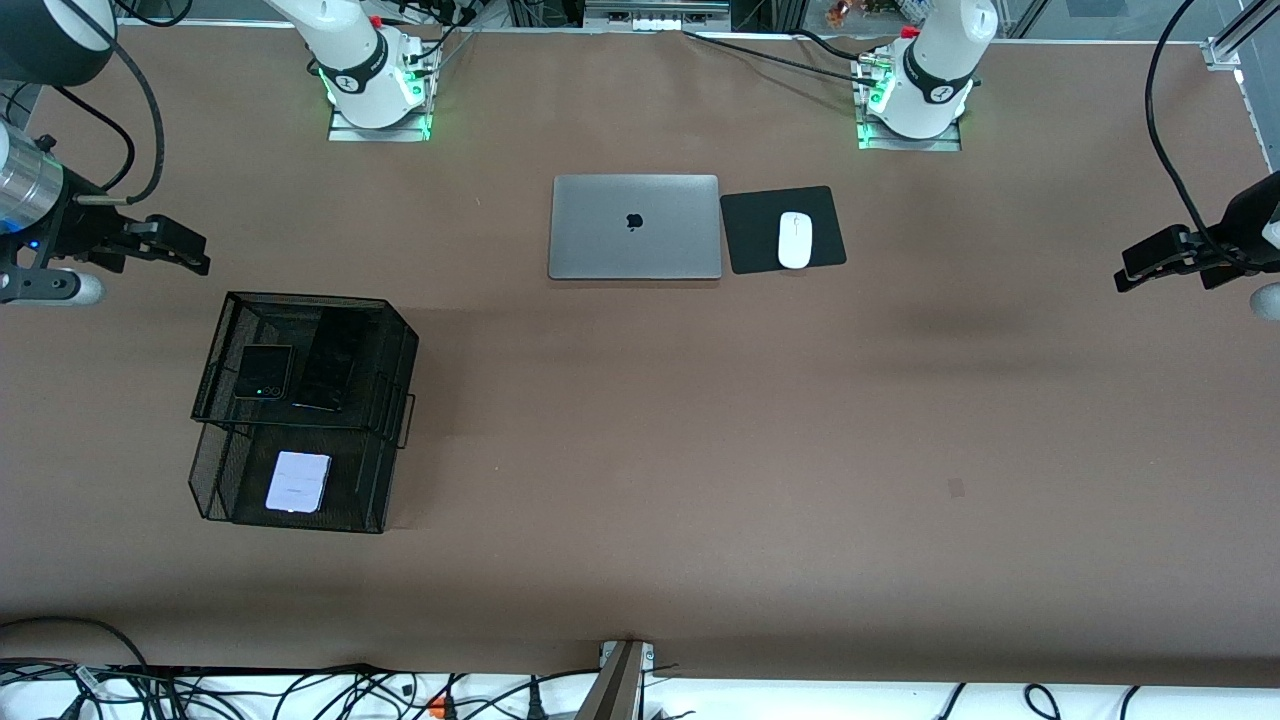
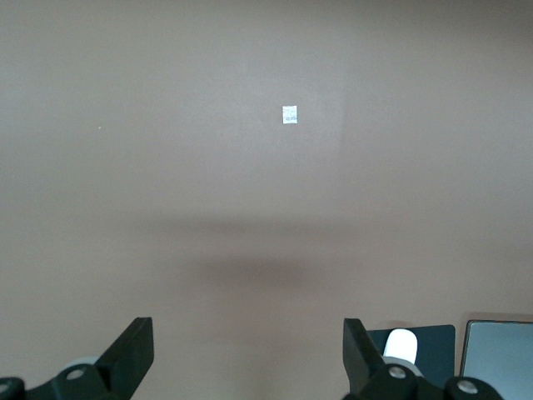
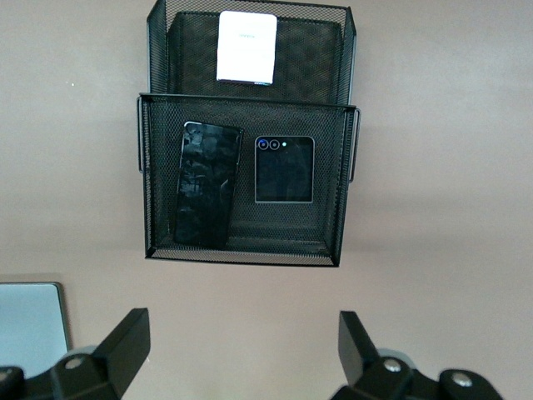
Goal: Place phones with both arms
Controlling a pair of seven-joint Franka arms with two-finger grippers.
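Observation:
A black mesh two-tier rack [image 1: 395, 385] stands toward the right arm's end of the table. Its upper tier holds a squarish black folded phone [image 1: 262, 372] [image 3: 284, 169] beside a long black slab phone [image 1: 328, 368] [image 3: 206, 183]. On the lower tier, nearer the front camera, lies a pale lavender-white phone [image 1: 298, 482] [image 3: 247, 47]. My right gripper [image 1: 195, 252] [image 3: 246, 350] hangs open and empty over bare table beside the rack. At the left arm's end, the left gripper [image 1: 1125, 272] [image 2: 248, 358] is open and empty over bare table.
A shut silver laptop [image 1: 634, 226] [image 2: 500, 350] lies mid-table near the bases, with a white mouse [image 1: 794, 240] [image 2: 400, 342] on a black pad [image 1: 826, 206] beside it. A small pale mark [image 1: 956, 487] [image 2: 290, 114] is on the brown table.

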